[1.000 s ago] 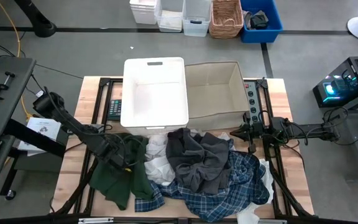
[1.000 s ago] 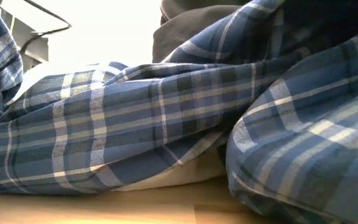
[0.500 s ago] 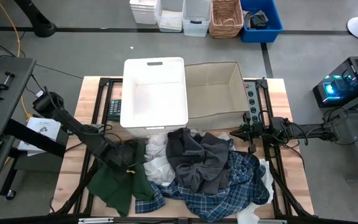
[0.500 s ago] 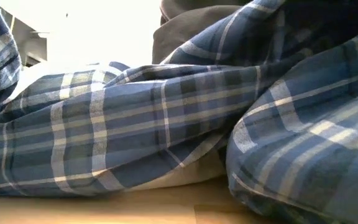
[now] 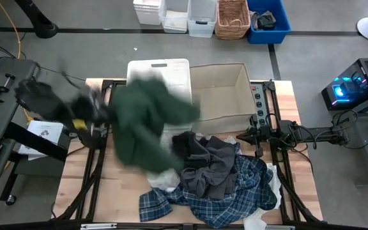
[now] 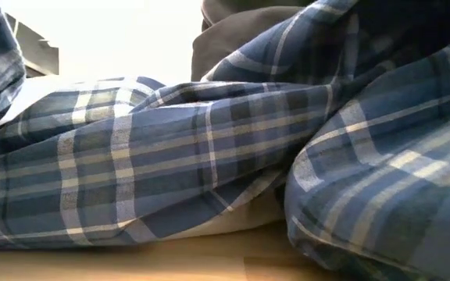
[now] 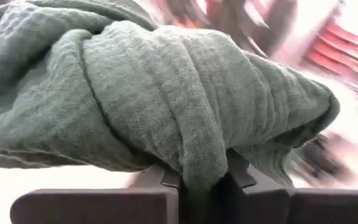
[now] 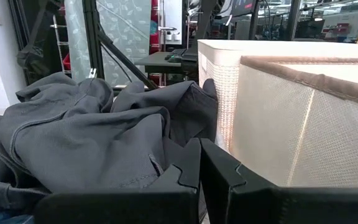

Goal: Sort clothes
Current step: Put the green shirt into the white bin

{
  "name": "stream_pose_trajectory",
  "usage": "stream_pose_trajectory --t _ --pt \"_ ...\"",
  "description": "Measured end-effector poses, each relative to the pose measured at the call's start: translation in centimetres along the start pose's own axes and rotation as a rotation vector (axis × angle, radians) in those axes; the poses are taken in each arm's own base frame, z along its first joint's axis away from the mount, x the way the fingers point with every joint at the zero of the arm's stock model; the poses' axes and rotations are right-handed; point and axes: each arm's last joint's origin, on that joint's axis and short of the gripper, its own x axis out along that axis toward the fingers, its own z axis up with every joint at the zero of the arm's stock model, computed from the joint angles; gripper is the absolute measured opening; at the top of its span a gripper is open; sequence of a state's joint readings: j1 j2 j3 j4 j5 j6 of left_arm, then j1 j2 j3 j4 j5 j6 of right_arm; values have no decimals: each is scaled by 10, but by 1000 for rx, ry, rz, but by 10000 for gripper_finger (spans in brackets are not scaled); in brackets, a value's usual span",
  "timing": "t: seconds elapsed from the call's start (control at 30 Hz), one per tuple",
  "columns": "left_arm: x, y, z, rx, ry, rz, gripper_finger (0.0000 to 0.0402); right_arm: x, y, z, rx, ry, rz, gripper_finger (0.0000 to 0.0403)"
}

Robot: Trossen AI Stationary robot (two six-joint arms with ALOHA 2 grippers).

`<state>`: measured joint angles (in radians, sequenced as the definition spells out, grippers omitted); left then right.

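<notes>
My left gripper (image 5: 105, 114) is raised over the table's left part and shut on the dark green garment (image 5: 147, 115). The garment streams rightward from it in the air, in front of the white basket (image 5: 160, 68). The dark grey garment (image 5: 204, 160), the blue-and-white plaid shirt (image 5: 235, 191) and white pieces (image 5: 165, 174) lie heaped on the table's near half. In the low view the plaid shirt (image 6: 209, 164) fills the picture. My right gripper (image 5: 241, 136) stands shut at the heap's right side, by the beige box (image 5: 219, 86), with the grey garment (image 8: 92, 143) just ahead of its fingers. My left gripper pinches a bunched fold of the dark green garment (image 7: 199, 167) between its two fingers, several layers thick. The cloth bulges over and ahead of the fingers. The garment is lifted off the heap and trails toward the table's right. Whether its lower end (image 5: 131, 156) touches the table I cannot tell.
A power strip (image 5: 258, 102) lies along the beige box's right side. Black frame rails (image 5: 88, 191) run along the table's left and right. Bins and a wicker basket (image 5: 232, 18) stand on the floor beyond the far edge.
My left gripper has swung up and toward the table's far left, carrying the dark green garment. The garment lay crumpled at the heap's near left. It is now lifted clear and spread out in the air before the white basket. The plaid shirt's left part has shifted slightly.
</notes>
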<state>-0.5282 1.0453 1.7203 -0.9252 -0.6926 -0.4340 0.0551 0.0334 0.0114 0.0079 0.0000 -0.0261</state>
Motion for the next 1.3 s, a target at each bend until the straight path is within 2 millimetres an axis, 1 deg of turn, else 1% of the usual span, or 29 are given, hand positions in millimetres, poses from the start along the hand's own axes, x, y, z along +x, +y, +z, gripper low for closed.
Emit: stream_pose_trajectory --t 0.07,0.13,0.2,0.27,0.37,0.43,0.5,0.6,0.67,0.7,0.83,0.93,0.97,1.0,1.1,1.13,1.2,1.3 --pt "-3 9 19 123 -133 188 33 0 0 0 0 0 0 0" --pt "-2 19 31 254 -191 371 33 0 0 0 0 0 0 0" --pt "4 29 35 336 -194 505 33 0 0 0 0 0 0 0" --pt "14 37 32 349 -176 555 33 0 0 0 0 0 0 0" --pt "38 45 18 306 -119 479 33 0 0 0 0 0 0 0" --pt "61 48 4 264 -78 408 33 0 0 0 0 0 0 0" --pt "88 49 -13 255 -45 368 33 0 0 0 0 0 0 0" --pt "132 54 -43 317 22 383 33 0 0 0 0 0 0 0" --pt "150 60 -58 379 98 447 33 0 0 0 0 0 0 0" --pt "156 64 -64 399 138 507 33 0 0 0 0 0 0 0" --pt "164 82 -83 485 310 757 33 0 0 0 0 0 0 0" --pt "160 94 -86 503 368 861 33 0 0 0 0 0 0 0" --pt "159 97 -87 489 388 855 33 0 0 0 0 0 0 0" --pt "159 100 -87 465 415 812 33 0 0 0 0 0 0 0" --pt "168 104 -94 381 502 626 36 0 0 0 0 0 0 0" --pt "171 103 -96 344 509 598 47 0 0 0 0 0 0 0" --pt "174 102 -98 295 513 564 85 0 0 0 0 0 0 0" --pt "176 101 -100 290 541 506 158 0 0 0 0 0 0 0"
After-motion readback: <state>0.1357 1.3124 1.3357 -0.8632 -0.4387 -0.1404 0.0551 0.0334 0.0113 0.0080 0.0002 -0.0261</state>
